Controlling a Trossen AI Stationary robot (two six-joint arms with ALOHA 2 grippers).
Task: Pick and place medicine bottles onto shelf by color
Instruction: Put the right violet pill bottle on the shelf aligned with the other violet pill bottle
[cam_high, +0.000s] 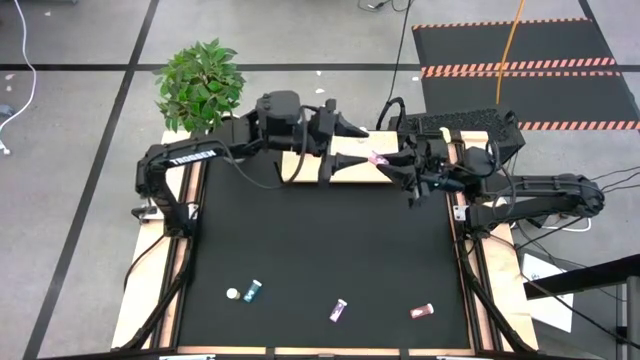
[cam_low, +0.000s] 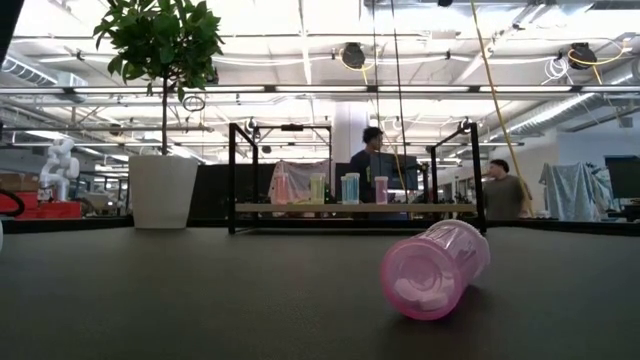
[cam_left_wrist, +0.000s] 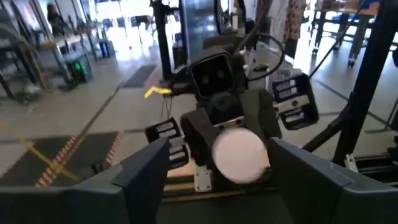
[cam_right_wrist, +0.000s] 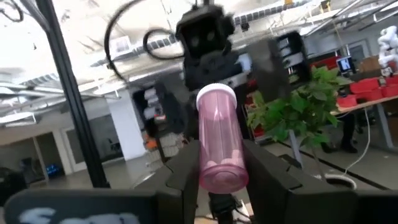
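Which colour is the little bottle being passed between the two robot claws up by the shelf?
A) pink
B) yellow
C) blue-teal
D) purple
A: the right gripper clamps a pink bottle, its white cap toward the left gripper, whose fingers stand apart around it, over the shelf.

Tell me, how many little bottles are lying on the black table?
3, in a loose row: a teal bottle at the left, a purple bottle in the middle, a pink bottle at the right. The white speck beside the teal one may be another.

Robotics lab — open industrial hall, hazard-striped floor mats (cam_high: 520, 68), workbenches
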